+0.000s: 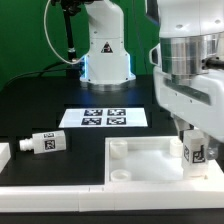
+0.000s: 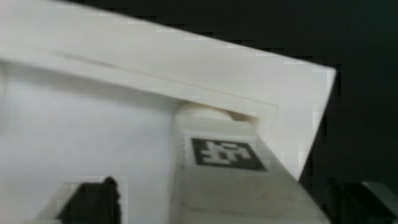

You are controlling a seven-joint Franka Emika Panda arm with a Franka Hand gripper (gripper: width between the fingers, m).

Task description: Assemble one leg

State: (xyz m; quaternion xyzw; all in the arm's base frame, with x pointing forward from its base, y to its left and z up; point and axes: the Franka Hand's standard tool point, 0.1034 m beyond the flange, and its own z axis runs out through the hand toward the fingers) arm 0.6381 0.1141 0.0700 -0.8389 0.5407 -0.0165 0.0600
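The arm (image 1: pixel 190 70) is being held upright on the exterior view's right, its wrist pointed straight down. The tool (image 1: pixel 194 140) is being kept low, its fingers (image 2: pixel 93 198) open around the leg (image 1: pixel 196 150), which is standing upright between them.

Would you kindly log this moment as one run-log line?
gripper: open around white tagged plastic leg | leg: upright at corner of white square tabletop | second white leg: lying on table | marker board: untouched
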